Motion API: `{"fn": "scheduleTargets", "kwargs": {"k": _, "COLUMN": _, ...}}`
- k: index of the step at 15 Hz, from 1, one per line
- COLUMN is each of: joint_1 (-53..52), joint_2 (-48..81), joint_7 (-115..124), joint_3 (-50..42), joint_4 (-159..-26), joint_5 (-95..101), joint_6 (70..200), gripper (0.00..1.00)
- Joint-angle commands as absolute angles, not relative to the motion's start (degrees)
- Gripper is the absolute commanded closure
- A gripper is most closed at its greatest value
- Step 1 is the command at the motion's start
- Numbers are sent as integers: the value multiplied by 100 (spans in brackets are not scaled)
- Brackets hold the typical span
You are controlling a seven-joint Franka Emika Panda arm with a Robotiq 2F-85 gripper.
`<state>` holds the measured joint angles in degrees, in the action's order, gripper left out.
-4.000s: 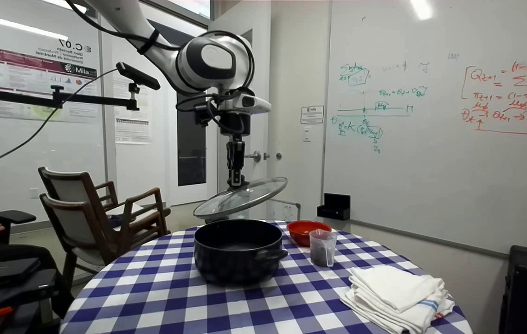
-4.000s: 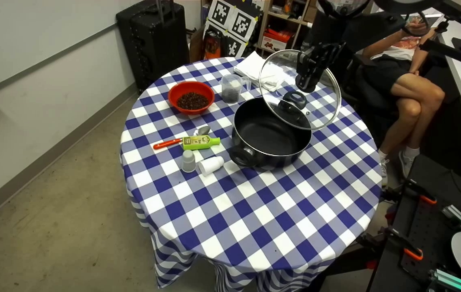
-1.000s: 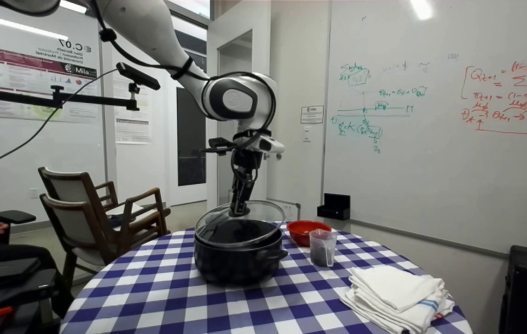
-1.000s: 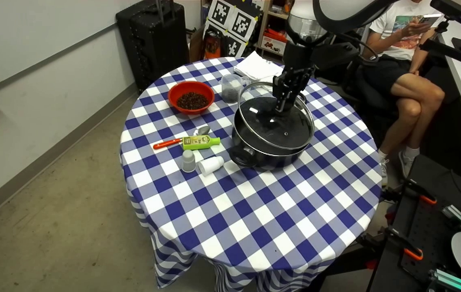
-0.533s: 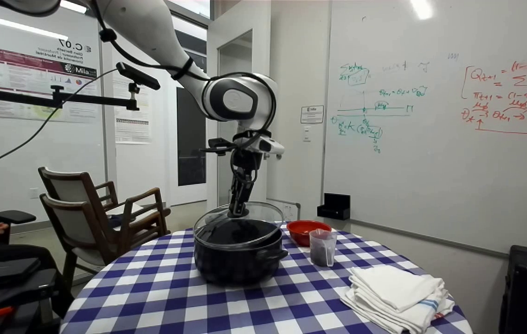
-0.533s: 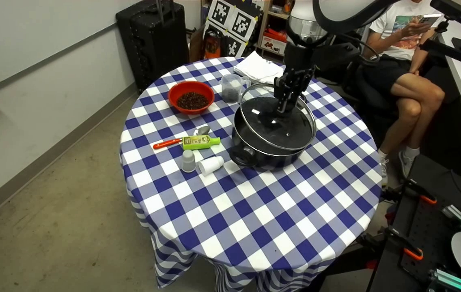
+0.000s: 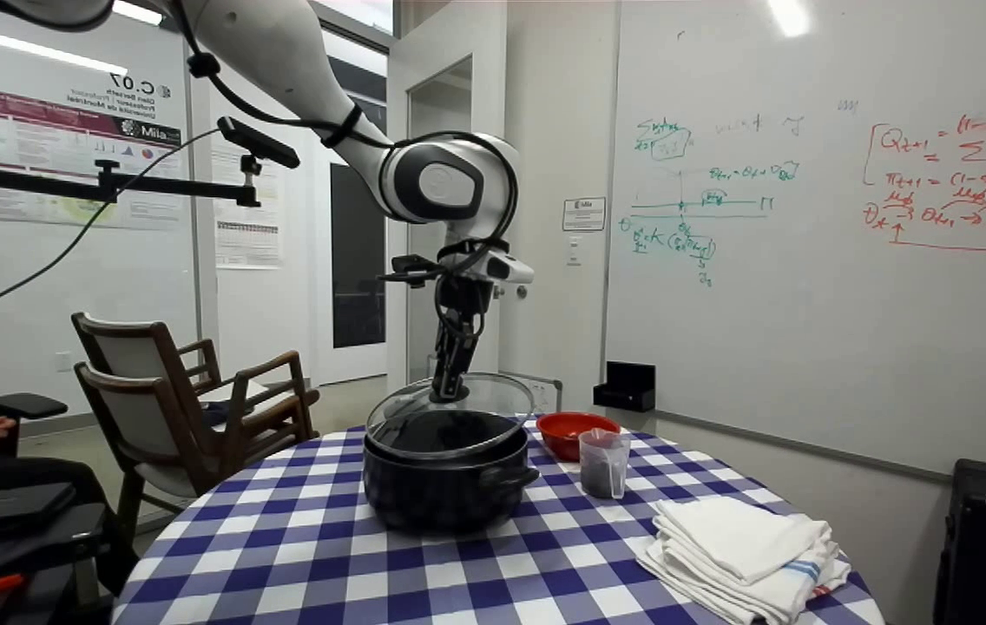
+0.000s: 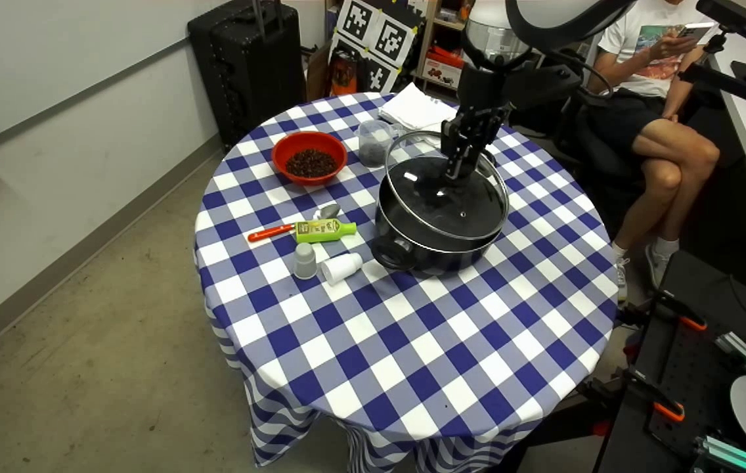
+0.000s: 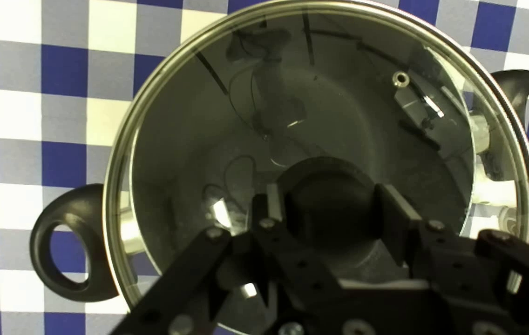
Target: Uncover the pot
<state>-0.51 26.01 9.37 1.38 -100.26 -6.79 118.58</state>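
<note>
- One black hard case (image 8: 251, 72), on the floor at the left, near a round table (image 8: 406, 355) covered in blue-and-white checked cloth (image 8: 320, 407).
- Red-handled utensil (image 8: 270, 233), flat on the cloth, with one end at a green bottle (image 8: 324, 230) lying on its side.
- Small grey container (image 8: 305, 261), standing on end, just in front of the bottle in an exterior view.
- Red bowl (image 8: 309, 140), farther back, holding dark brown bits (image 8: 311, 163).
- White container (image 8: 343, 268), tipped over, just beside the grey container.
- Clear jug (image 8: 373, 139), to the right of the bowl, dark grey in its lower part.
- Folded white towels (image 8: 416, 110), in a stack behind the jug, at the table's far side.
- Pot (image 8: 445, 263), wide, low and black, upright on the table, right of the two containers, with both side handles (image 9: 97, 235) visible in the wrist view.
- Domed glass lid (image 8: 442, 207), tilted over the pot in both exterior views, dark pot interior visible through the glass; contact between its edge and the pot's rim impossible to tell.
- Gripper (image 8: 457, 172), pointing down at the lid, clamped on the knob (image 9: 332, 204), with fingers (image 9: 274, 202) parted just enough to hold it, one on each side.
- Person (image 8: 629, 112), seated at the right, holding a phone (image 8: 695, 30).
</note>
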Motion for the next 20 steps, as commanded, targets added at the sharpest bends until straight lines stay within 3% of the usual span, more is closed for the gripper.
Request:
{"fn": "scheduleTargets", "kwargs": {"k": 1, "joint_1": -86, "joint_2": 2630, "joint_7": 905, "joint_3": 86, "joint_4": -9829, "joint_5": -646, "joint_6": 11703, "gripper": 75}}
{"fn": "scheduleTargets", "kwargs": {"k": 20, "joint_1": -69, "joint_2": 2752, "joint_7": 883, "joint_3": 90, "joint_4": -9791, "joint_5": -674, "joint_6": 11713, "gripper": 75}}
